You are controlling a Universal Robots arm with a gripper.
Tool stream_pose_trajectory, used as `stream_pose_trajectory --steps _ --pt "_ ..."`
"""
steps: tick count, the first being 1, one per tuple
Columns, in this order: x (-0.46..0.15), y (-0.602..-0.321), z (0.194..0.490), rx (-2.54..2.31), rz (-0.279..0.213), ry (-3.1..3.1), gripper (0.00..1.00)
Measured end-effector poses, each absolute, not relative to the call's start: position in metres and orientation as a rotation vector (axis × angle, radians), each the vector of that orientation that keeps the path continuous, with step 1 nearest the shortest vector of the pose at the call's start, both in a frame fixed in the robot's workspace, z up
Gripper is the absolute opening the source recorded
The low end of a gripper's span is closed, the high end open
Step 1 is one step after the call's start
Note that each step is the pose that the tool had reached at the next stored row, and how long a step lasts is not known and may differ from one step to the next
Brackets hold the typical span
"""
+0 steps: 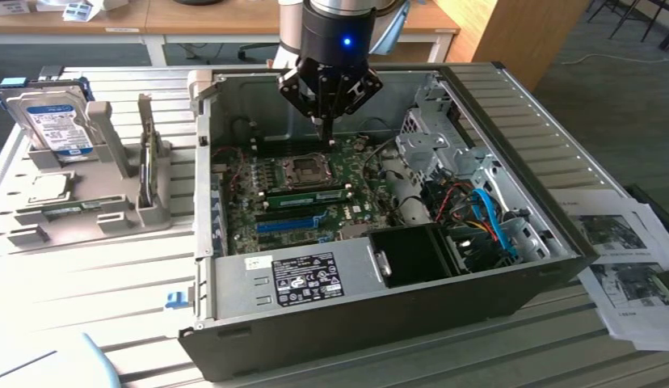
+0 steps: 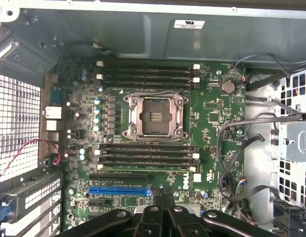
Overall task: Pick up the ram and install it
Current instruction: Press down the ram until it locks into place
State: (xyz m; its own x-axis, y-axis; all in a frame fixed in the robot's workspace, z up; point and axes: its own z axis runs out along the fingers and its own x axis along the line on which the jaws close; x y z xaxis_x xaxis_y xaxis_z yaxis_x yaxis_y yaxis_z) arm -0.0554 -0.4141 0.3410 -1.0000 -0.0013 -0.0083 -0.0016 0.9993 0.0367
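The pincer [image 1: 327,136], closed and empty, hangs above the motherboard [image 1: 302,194]; the ram [image 1: 305,194] sits in its socket [image 1: 306,168].

the gripper [image 2: 165,217] hangs over a green motherboard [image 2: 212,106] inside a grey metal case [image 2: 118,34]. its dark fingers are pressed together, just by the blue slot [image 2: 119,189]. an open cpu socket [image 2: 154,116] sits mid-board, between two banks of black slots [image 2: 145,76]. a green ram [image 2: 145,167] lies seated in the bank nearer the gripper. black cables [image 2: 232,148] loop beside the board; a red wire [image 2: 24,153] crosses a perforated panel [image 2: 17,123].
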Motion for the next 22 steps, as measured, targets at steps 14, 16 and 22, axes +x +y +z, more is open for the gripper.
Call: stream_pose_trajectory --steps 14,16,22 --pt "-0.0519 -0.4141 0.341 -0.002 0.057 3.148 0.09" --pt "-0.0518 -0.4141 0.341 -0.002 0.057 3.148 0.09" --pt "-0.0529 -0.414 0.3409 -0.002 0.057 3.148 0.09"
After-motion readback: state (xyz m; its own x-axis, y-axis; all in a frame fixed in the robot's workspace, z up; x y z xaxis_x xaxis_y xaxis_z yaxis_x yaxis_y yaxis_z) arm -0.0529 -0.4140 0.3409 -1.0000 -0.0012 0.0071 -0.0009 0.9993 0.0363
